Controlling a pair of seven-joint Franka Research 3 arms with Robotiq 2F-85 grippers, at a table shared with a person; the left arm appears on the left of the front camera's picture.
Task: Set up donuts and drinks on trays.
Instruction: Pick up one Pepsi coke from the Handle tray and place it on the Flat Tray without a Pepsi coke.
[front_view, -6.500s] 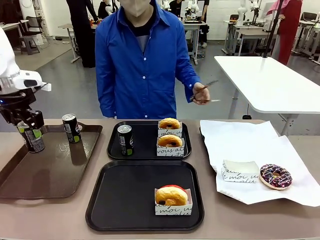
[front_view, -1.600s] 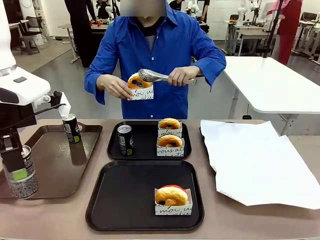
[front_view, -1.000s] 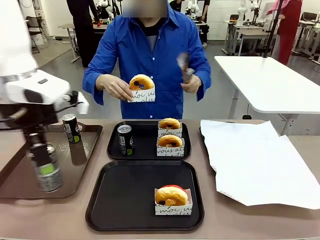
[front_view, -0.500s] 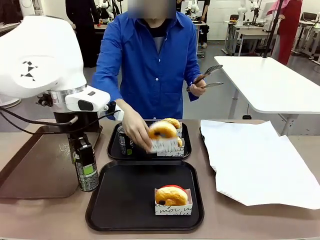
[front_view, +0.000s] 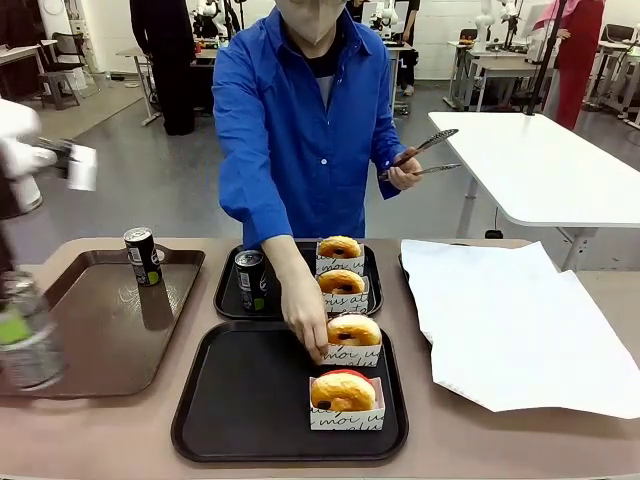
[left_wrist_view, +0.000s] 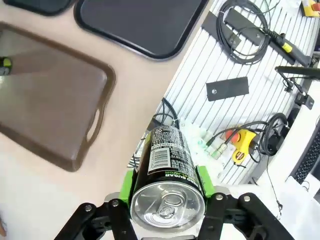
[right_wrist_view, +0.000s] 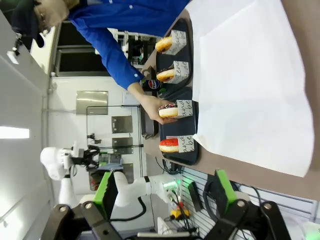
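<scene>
Brown tabletop (front_view: 120, 430), black trays centre frame, person placing a boxed donut (front_view: 353, 338).
Left hand (left_wrist_view: 166, 200), lower frame, clamps a can (left_wrist_view: 167, 175); right hand (right_wrist_view: 162, 192) gapes empty. Set it upright beside the donuts.

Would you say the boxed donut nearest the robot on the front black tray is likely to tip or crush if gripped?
The boxed donut probably crushes easily: its box looks like thin paper. It likely tips readily too, since the donut rises above the box's rim. It probably slides on the smooth black tray.
</scene>
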